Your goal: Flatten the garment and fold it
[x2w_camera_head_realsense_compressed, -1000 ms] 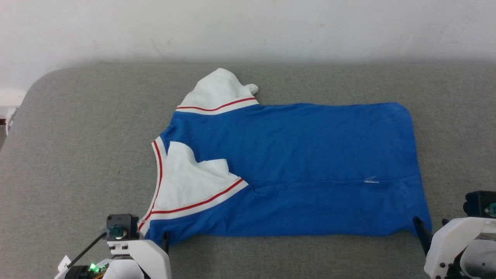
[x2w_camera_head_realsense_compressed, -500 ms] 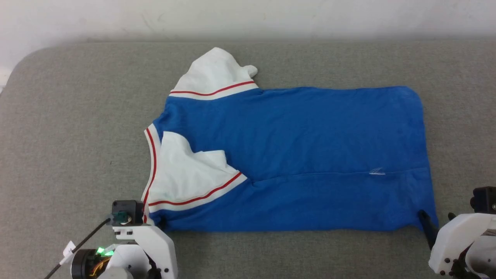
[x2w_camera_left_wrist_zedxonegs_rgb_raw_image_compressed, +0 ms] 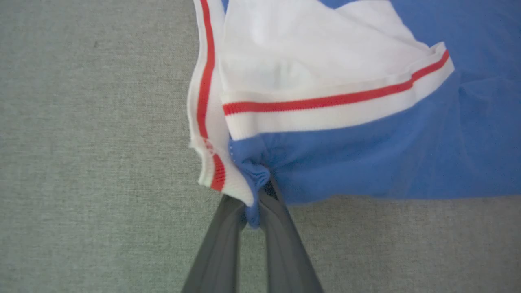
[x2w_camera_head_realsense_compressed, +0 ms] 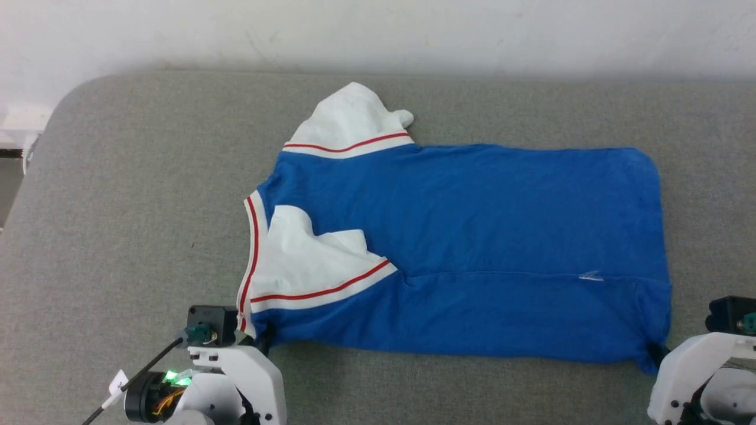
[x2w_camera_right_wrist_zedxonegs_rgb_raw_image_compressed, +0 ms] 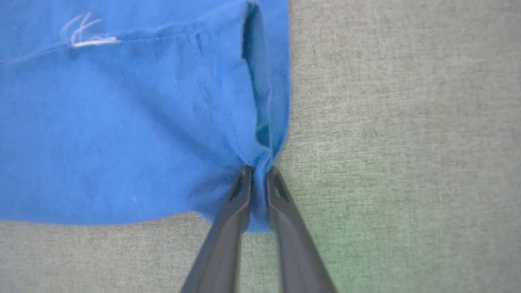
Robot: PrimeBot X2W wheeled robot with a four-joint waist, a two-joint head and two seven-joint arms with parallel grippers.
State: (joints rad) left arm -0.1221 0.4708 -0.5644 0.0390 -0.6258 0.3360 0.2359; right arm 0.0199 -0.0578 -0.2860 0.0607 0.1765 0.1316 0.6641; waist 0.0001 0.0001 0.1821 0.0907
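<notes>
The grey fabric surface takes most of the head view, and a pale wall stands behind its far edge. The garment lies spread on the middle of the surface, plain blue side up, with the neck toward the robot's left and the hem toward its right. A long crease runs across the blue cloth, parallel to the near edge.

The far sleeve sticks out white toward the wall. The near sleeve is folded inward and lies on top of the blue body, its red stripe slanted. The neck trim, white with a red line, runs down the left end.

The left end effector is clenched on the near left corner of the garment, where blue cloth and trim bunch between its fingers. The right end effector is closed on the near right corner at the hem, with blue cloth pinched between the fingers.

A small white thread sits on the crease near the hem.
</notes>
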